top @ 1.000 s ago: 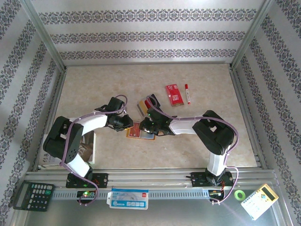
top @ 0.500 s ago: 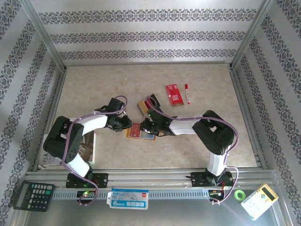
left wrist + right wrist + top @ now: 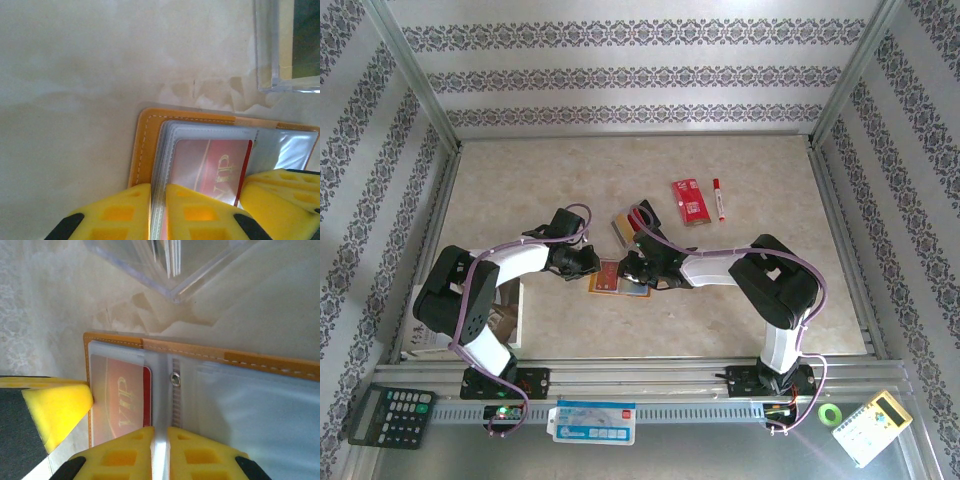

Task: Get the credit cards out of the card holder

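On the bench point(image 3: 740, 320), near the middle, the open card holder point(image 3: 618, 280) lies flat.
Fingers of left claw point(image 3: 158, 212) pinched together on its clear pocket sheets; right claw point(image 3: 160, 450) part open near the spine; red VIP card point(image 3: 122, 402) sits in its pocket.

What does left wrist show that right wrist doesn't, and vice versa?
Left wrist: the card holder's rounded, stitched corner and the stacked pocket edges pinched in the left gripper.
Right wrist: a metal rivet at the pocket spine, an empty-looking clear pocket, and the right gripper part open at a pocket sheet.
Both: the red VIP card sitting in its pocket, the orange cover, and a clear plastic box beyond the holder.
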`<action>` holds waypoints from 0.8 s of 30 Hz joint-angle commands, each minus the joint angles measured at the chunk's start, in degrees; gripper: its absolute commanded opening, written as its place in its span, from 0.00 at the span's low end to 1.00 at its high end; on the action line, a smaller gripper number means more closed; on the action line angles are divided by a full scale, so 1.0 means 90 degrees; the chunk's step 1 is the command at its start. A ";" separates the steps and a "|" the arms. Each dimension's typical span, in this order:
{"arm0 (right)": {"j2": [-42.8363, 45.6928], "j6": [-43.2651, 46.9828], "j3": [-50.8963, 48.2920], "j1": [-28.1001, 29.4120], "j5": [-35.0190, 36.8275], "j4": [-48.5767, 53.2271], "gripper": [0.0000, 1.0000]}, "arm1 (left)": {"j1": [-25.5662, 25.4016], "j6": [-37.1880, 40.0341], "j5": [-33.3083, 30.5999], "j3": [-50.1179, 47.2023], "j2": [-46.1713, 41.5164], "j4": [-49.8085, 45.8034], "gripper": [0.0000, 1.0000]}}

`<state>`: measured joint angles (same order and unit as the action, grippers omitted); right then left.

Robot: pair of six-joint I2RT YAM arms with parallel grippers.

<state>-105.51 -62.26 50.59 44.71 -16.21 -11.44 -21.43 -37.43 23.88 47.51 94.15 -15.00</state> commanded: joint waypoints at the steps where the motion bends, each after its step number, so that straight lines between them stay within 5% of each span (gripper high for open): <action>1: 0.0190 0.0241 -0.0151 -0.0065 -0.0027 -0.0135 0.16 | -0.0131 0.0185 -0.0149 -0.0110 0.0223 -0.0267 0.14; 24: 0.0119 0.0178 -0.0269 -0.0057 -0.0210 -0.0488 0.15 | -0.0138 0.0204 -0.0112 -0.0092 0.0262 -0.0244 0.11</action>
<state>-104.47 -60.10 48.84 44.71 -17.47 -15.66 -21.43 -37.12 23.90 47.51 94.19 -14.87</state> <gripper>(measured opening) 0.157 0.110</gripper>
